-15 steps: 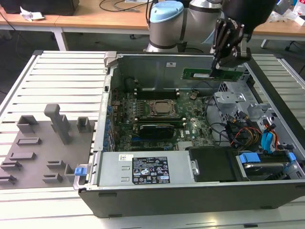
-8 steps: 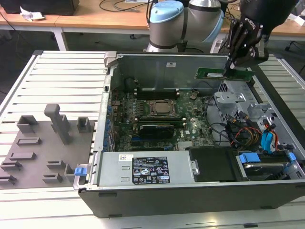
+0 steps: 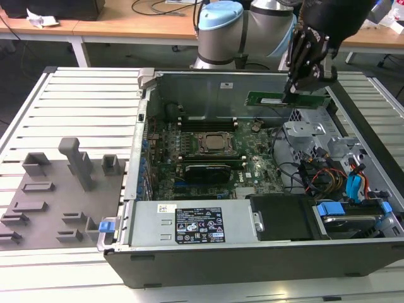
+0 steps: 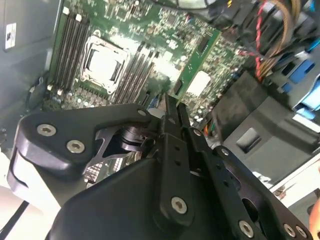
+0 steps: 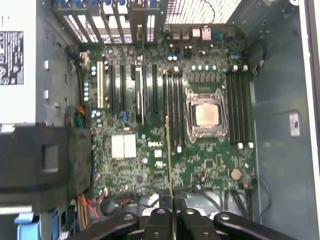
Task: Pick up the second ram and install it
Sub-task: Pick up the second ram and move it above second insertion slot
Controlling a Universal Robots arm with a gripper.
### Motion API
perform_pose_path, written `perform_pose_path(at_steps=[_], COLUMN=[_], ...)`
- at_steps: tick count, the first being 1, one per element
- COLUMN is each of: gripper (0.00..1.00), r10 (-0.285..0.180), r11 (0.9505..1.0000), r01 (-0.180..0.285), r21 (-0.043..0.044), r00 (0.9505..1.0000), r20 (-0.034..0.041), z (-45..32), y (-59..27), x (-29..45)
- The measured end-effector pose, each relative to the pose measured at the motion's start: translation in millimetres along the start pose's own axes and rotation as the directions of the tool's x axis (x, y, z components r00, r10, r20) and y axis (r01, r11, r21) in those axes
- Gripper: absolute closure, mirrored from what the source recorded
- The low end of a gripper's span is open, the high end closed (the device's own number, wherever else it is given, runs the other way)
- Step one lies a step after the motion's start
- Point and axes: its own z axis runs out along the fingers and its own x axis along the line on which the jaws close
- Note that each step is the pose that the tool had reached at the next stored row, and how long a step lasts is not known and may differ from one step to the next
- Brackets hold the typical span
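On the slatted surface (image 3: 82,101) lay the open computer case (image 3: 189,222), its motherboard (image 3: 255,169) exposed. My tool (image 3: 291,92) was closed tight on the second ram (image 3: 265,99), holding it level and raised, off to the exterior view's right of the processor socket (image 3: 216,144).

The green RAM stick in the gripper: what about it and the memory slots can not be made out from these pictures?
- The second ram: the first wrist view sees it edge-on, so its chips and faces are hidden there.
- Its gripped middle: in the second wrist view the fingers of the gripper cover it.
- The memory slots: in the exterior view they are too small to tell which are already filled.
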Motion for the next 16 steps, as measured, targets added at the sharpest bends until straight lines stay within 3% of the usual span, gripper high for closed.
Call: perform_pose_path(at_steps=[3,4,7,8,16], gripper=[0.87,0.87,0.87,0.87,0.87], r10=[0.001,0.001,0.001,0.001,0.001], r11=[1.0000,1.0000,1.0000,1.0000,1.0000], r01=[-0.001,-0.001,-0.001,-0.001,-0.001], r21=[0.0001,0.0001,0.0001,0.0000,0.0001], r00=[1.0000,1.0000,1.0000,1.0000,1.0000], r20=[0.0001,0.0001,0.0000,0.0001,0.0001], z=[12.0,15.9,24.3,28.8,57.0], y=[23.3,25.7,27.5,28.6,31.9], x=[-4.6,-8.5,-26.7,-29.2,-28.4])
